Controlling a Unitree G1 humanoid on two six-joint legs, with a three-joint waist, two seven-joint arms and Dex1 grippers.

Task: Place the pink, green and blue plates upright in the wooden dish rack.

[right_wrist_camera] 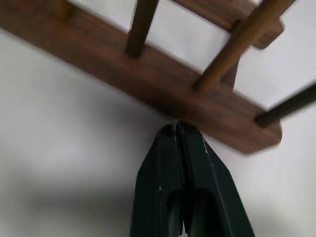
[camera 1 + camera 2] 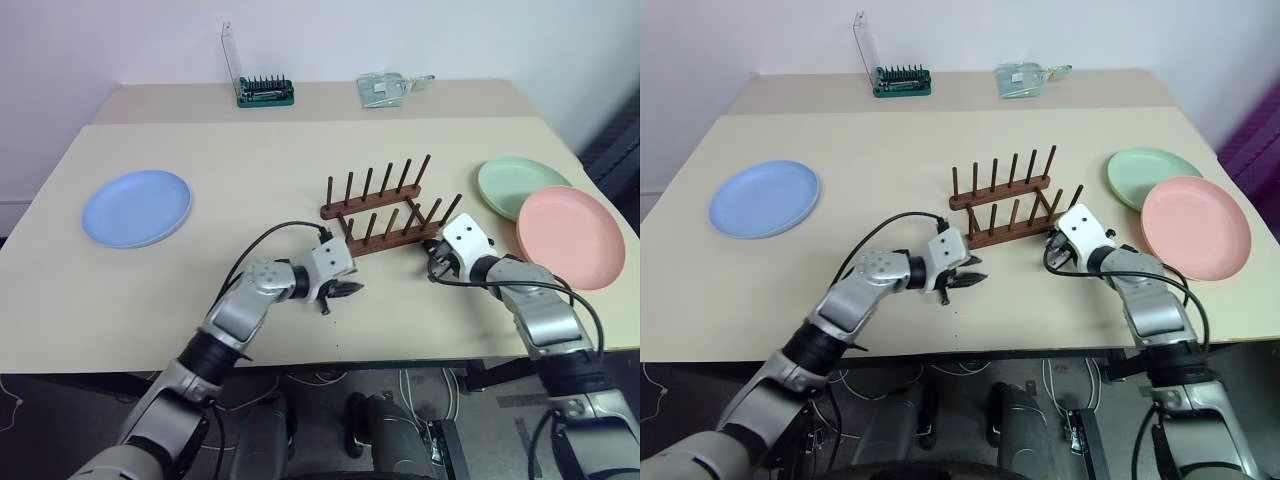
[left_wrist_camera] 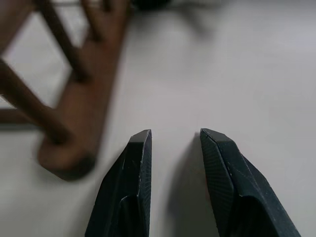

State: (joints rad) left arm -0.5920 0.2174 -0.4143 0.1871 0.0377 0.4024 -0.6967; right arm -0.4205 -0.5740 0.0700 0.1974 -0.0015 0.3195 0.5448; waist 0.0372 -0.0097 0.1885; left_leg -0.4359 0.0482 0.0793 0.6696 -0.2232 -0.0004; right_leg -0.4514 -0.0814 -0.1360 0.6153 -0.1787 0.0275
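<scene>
The wooden dish rack [image 2: 384, 213] is standing empty near the middle of the desk [image 2: 250, 180], with the blue plate [image 2: 137, 207] lying flat well off to its left and the green plate [image 2: 518, 185] and pink plate [image 2: 570, 235] lying flat to its right, the pink one overlapping the green one's near edge. The right gripper [image 1: 178, 129] is pressing its closed jaws against the near rail's right end. The left gripper [image 3: 174, 140] is hovering just beside the rail's left end, jaws slightly parted and gripping nothing.
</scene>
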